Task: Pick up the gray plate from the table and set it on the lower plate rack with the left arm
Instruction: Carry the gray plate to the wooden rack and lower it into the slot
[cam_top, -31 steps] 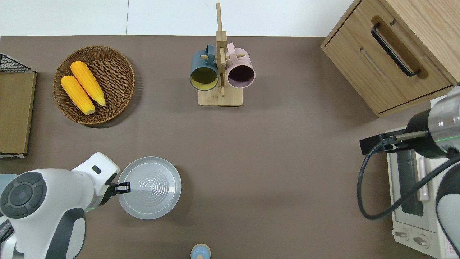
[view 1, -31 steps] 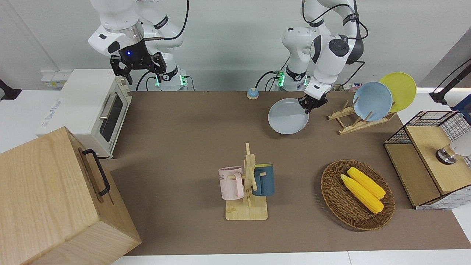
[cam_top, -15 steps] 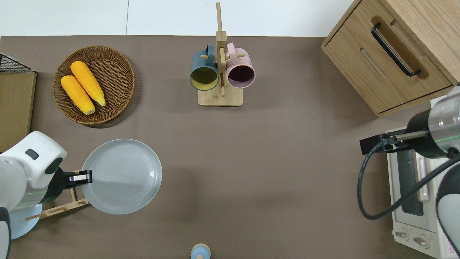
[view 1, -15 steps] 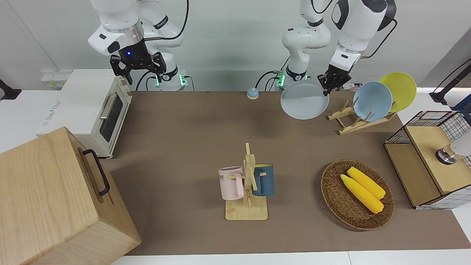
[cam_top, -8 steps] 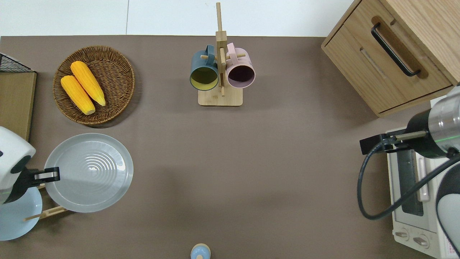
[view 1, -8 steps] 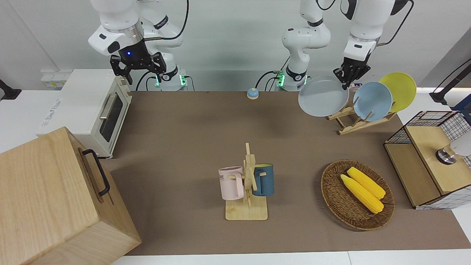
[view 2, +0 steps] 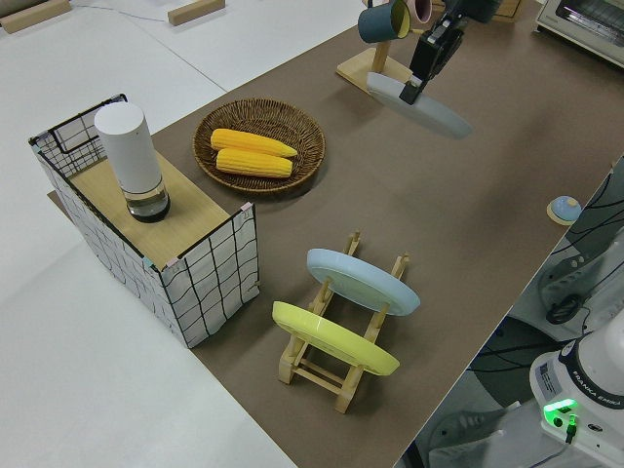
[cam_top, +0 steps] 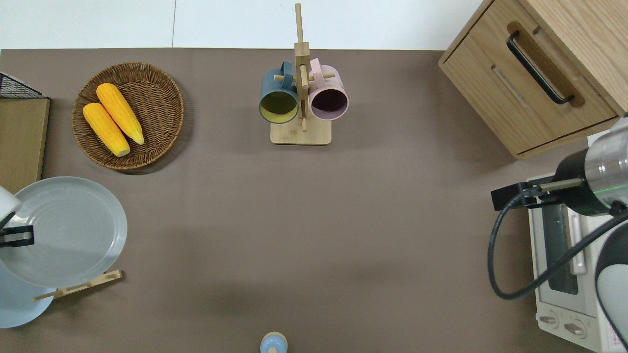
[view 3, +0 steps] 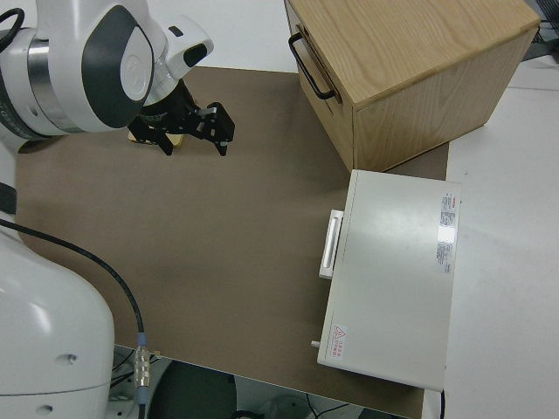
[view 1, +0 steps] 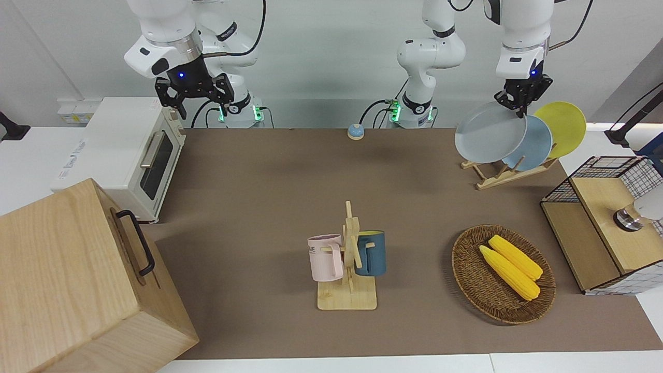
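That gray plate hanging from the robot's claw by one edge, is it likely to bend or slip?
The gray plate probably won't bend: held only at its rim by the left gripper, it keeps a flat, tilted shape. Its smooth-looking surface and one-edge pinch suggest it could swivel or slip if jolted.

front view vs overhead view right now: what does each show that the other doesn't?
Front only: the round yellow plate standing on the light-wood plate rack, and the parked right arm's black gripper, jaws open.

Clearer overhead: the front drawers of the large wooden cabinet.

Both: the left gripper holding the round pale-gray plate by its rim over the rack, and the sky-blue plate there.
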Controlling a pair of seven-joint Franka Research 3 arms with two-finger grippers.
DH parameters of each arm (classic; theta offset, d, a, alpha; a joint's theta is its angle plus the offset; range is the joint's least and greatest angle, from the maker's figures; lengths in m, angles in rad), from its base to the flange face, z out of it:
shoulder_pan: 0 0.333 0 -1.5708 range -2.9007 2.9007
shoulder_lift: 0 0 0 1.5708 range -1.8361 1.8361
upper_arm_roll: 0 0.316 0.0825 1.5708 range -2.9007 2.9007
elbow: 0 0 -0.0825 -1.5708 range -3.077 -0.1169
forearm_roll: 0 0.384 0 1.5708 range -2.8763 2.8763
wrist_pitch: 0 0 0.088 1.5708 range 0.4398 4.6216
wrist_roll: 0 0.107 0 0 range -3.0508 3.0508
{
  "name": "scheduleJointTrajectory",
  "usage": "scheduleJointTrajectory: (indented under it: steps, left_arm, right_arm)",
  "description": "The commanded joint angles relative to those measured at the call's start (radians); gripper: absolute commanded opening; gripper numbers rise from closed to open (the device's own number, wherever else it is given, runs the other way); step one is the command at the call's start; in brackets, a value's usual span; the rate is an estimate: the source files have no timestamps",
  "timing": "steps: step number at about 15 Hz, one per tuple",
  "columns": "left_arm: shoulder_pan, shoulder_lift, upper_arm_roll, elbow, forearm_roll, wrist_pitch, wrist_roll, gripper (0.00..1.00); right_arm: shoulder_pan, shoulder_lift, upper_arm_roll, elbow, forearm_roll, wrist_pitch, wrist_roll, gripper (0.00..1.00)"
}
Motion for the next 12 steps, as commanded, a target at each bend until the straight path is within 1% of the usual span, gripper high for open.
scheduleJointTrajectory:
  steps: [1, 6, 10, 12]
  left_arm:
    - [0.003, 0.015, -0.001, 0.007, 0.124, -0.025, 0.008, 0.00]
    - [0.002, 0.022, -0.001, -0.033, 0.238, -0.028, 0.004, 0.00]
    - [0.002, 0.022, -0.001, -0.099, 0.310, -0.017, -0.012, 0.00]
    - [0.002, 0.022, -0.001, -0.137, 0.345, -0.005, -0.042, 0.00]
  right_arm:
    - [-0.010, -0.002, 0.006, 0.006, 0.010, -0.013, -0.001, 0.987]
    - [-0.010, -0.002, 0.006, 0.006, 0.010, -0.013, -0.001, 0.990]
    - [-0.010, -0.002, 0.006, 0.006, 0.010, -0.013, -0.001, 0.987]
    - [-0.010, -0.002, 0.004, 0.006, 0.010, -0.013, -0.001, 0.987]
